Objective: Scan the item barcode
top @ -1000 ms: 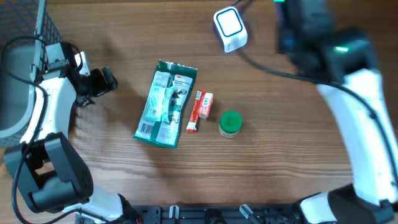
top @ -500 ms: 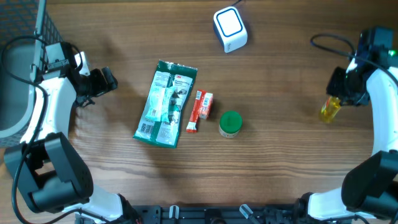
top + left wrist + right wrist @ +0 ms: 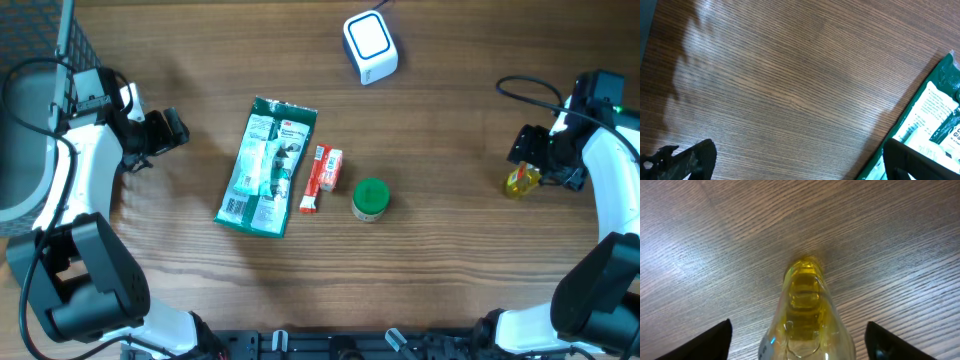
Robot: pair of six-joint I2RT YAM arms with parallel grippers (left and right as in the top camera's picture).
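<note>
Within the widely parted right end effector sits a yellow bottle.

Table: wood-grain top, smooth, with a soft sheen.
Bottle: clear glossy plastic, yellow inside.
My right fingers: black, matt, slightly rough plastic.
Pouch: green printed film, shiny and creased.
Small pack: red and white, probably card; too small for me to be sure.
Lid: green plastic, dull.
Scanner: smooth white plastic shell.

Pouch, box, jar side by side; scanner behind
</note>
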